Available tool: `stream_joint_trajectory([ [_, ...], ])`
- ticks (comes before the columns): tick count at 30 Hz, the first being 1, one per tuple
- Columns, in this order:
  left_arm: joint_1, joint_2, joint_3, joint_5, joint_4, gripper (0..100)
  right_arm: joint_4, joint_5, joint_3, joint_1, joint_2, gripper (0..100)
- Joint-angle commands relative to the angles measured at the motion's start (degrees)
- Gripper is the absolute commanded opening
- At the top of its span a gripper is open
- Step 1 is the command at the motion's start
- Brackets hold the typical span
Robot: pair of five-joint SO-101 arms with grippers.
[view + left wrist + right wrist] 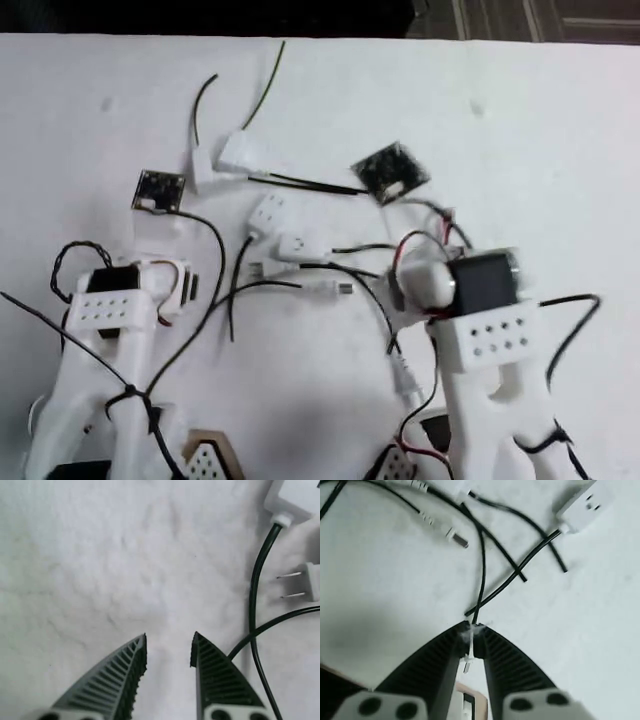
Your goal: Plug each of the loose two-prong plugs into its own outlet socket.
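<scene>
My left gripper hangs open over bare table, nothing between its fingers; it sits at the left in the high view. A loose two-prong plug lies just beside it, prongs toward the gripper, near a black cord. My right gripper is shut on a thin white plug with a black cord running out of the tips. White outlet sockets lie mid-table; one socket faces the right wrist view. Another loose plug lies between the arms.
Two black circuit boards are mounted on the arms, and white adapter blocks lie farther back. Black cords cross the middle of the table. Wooden arm bases stand at the near edge. Open white table lies to the far left and right.
</scene>
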Motion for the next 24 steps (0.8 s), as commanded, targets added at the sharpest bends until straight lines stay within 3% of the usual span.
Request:
stream_joint_trajectory([
  [1,-0.48,-1.89,-0.26,-0.53,-0.97,15,-3.12,0.35,9.14,-1.89,-0.84,7.5],
  [6,-0.57,-1.89,-0.26,-0.53,-0.97,15,-11.82,0.44,22.51,-1.98,-0.84,15.6],
  [24,-0.66,-1.89,-0.18,-0.53,-0.97,15,-30.90,2.55,36.22,-1.54,4.44,15.6],
])
